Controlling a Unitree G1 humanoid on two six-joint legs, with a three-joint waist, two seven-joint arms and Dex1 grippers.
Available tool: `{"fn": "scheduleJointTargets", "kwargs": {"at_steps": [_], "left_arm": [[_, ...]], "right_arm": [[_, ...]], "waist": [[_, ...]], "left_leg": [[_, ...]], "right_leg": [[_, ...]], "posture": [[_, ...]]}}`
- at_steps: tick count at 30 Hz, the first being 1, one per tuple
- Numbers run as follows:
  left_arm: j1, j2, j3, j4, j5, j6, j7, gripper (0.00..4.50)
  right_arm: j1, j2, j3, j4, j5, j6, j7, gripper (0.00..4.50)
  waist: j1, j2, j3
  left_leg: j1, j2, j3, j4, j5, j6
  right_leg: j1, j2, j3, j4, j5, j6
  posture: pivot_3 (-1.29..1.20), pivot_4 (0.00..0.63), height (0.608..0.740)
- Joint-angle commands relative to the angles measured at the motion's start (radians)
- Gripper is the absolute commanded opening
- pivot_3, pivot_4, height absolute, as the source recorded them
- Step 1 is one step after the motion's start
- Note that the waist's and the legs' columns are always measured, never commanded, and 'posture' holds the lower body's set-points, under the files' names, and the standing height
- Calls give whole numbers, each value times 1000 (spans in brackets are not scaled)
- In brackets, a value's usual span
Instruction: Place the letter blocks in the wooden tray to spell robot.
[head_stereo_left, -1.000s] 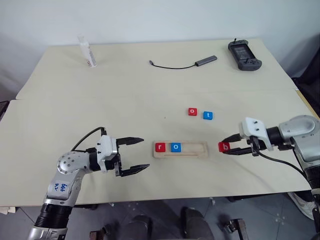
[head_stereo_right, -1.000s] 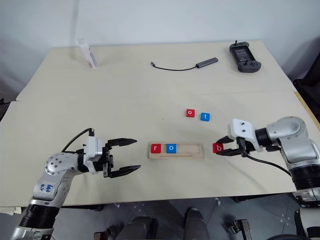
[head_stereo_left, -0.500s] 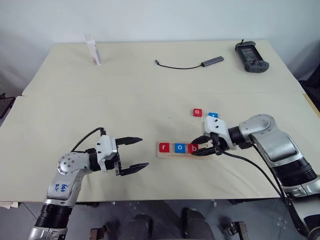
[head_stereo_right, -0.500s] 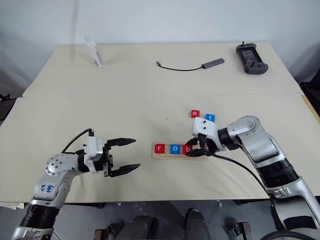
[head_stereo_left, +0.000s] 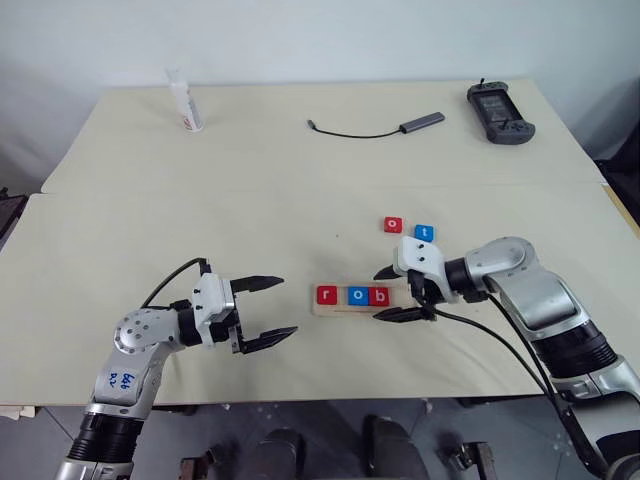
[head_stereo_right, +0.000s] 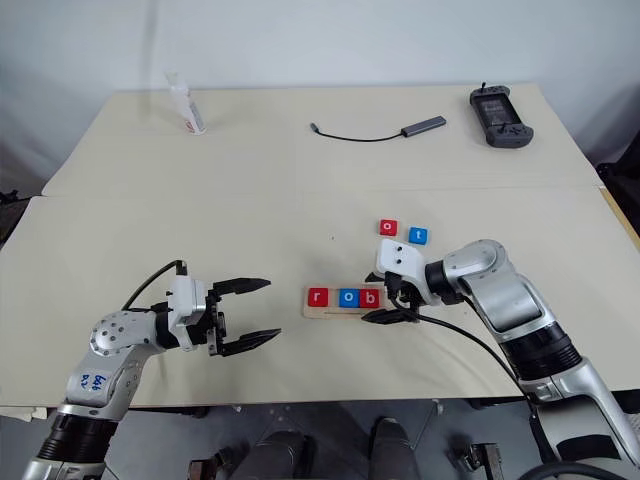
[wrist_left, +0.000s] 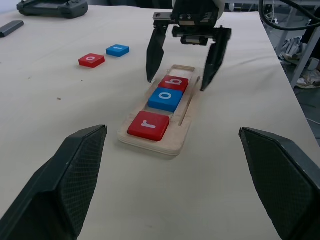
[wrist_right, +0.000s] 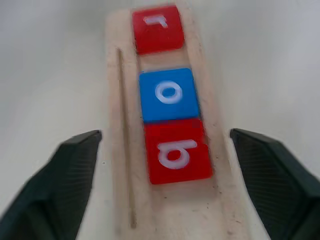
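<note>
The wooden tray (head_stereo_left: 345, 309) lies near the table's front middle. In it sit three letter blocks in a row: red r (head_stereo_left: 326, 295), blue o (head_stereo_left: 353, 295) and red b (head_stereo_left: 379, 296). My right gripper (head_stereo_left: 380, 296) is open, one finger on each side of the red b (wrist_right: 177, 152), which rests in the tray untouched. Two more letter blocks, a red o (head_stereo_left: 393, 224) and a blue t (head_stereo_left: 424, 232), lie loose on the table just behind the tray. My left gripper (head_stereo_left: 288, 305) hangs open and empty to the left of the tray.
At the far edge stand a white bottle (head_stereo_left: 185, 100) on the left, a dark cable adapter (head_stereo_left: 400, 125) in the middle and a black game controller (head_stereo_left: 500, 100) on the right. A seam between two tabletops runs across the middle.
My right gripper carried the red b leftward to the tray, set it beside the blue o, and opened. The left arm stayed still. The camera view shifted a little.
</note>
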Motion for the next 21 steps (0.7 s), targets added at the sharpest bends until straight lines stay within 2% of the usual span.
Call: {"fn": "scheduleJointTargets", "kwargs": {"at_steps": [1,3,6,14,21], "left_arm": [[1,3,2,-23,-9,-4,-2,4500],[-4,2,0,-18,-8,-4,-4,4500],[-11,1,-2,-11,-8,-5,-7,4500],[-43,-5,-12,16,-4,-9,-19,4500],[-33,-2,-9,5,-3,-11,-13,4500]], "right_arm": [[25,-45,-75,-78,45,20,-3,4131],[56,-70,-99,-89,50,37,-19,3716],[92,-101,-111,-101,52,48,-27,2860],[88,-86,-79,-50,14,39,-82,18],[56,-46,-30,-44,4,47,-96,18]], "waist": [[1,0,0],[2,0,0],[3,0,0],[-1,0,0],[0,0,0]], "left_leg": [[0,0,0,0,0,0],[0,0,0,0,0,0],[0,0,0,0,0,0],[0,0,1,0,0,0],[0,0,0,0,0,0]], "right_leg": [[0,0,0,0,0,0],[0,0,0,0,0,0],[0,0,0,0,0,0],[0,0,0,0,0,0],[0,0,0,-1,0,0]], "posture": [[0,150,740],[0,150,740],[0,150,740],[0,150,740],[0,150,740]]}}
